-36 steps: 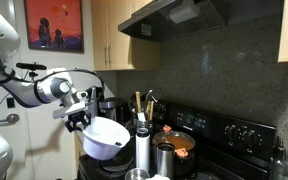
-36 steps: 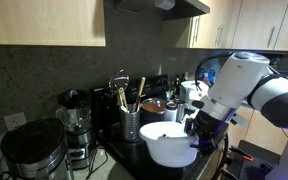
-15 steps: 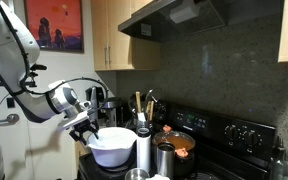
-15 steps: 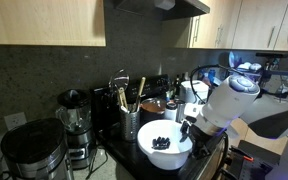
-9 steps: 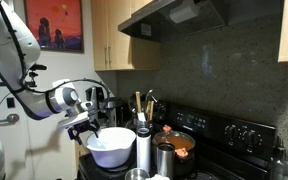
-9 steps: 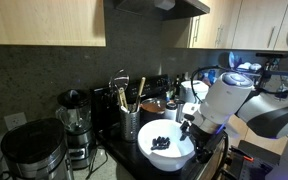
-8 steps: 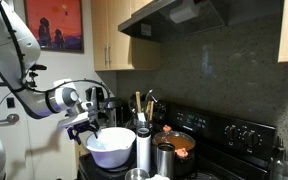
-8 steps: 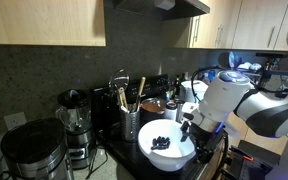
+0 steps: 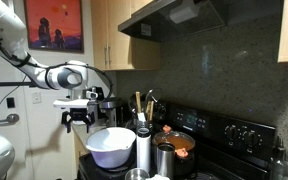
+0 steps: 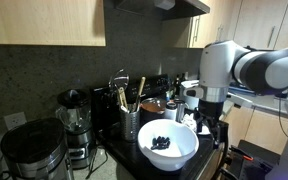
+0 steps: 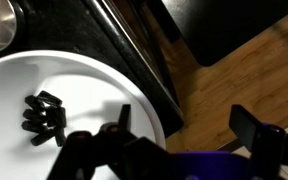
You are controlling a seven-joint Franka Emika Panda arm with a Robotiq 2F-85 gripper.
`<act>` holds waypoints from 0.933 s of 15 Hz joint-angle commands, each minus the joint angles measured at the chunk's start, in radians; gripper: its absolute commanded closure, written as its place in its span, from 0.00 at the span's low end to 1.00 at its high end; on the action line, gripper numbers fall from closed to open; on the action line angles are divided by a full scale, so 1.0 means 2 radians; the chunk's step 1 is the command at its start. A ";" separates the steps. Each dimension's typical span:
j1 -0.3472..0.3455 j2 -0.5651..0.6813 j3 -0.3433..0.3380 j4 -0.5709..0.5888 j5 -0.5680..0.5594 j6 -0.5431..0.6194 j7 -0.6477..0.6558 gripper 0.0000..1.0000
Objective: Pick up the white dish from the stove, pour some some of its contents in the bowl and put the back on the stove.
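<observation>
The white dish [image 9: 111, 146] [image 10: 167, 146] stands at the front of the stove, with a small heap of dark pieces [image 10: 161, 141] [image 11: 44, 117] in it. My gripper [image 9: 77, 120] [image 10: 212, 128] hangs open above and just outside the dish's rim, touching nothing. In the wrist view the gripper [image 11: 187, 125] straddles the dish's edge [image 11: 134, 95], with one finger over the dish and the other over the floor. A bowl with reddish contents [image 9: 177, 143] [image 10: 152, 104] sits further back on the stove.
A utensil holder [image 9: 147, 125] [image 10: 130, 122] and a metal cylinder [image 9: 143, 150] stand right behind the dish. A blender [image 10: 74, 115] and a steel pot [image 10: 29, 152] are on the counter. Wooden floor [image 11: 229, 75] lies below the stove's front edge.
The gripper has opened, let go of the dish's rim and risen away from it. The dish stays upright on the stove.
</observation>
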 commanded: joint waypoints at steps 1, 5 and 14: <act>-0.019 -0.083 -0.017 0.024 0.006 -0.107 0.006 0.00; -0.052 -0.136 -0.043 0.053 0.000 -0.191 0.011 0.00; -0.070 -0.151 -0.050 0.055 0.001 -0.209 0.000 0.00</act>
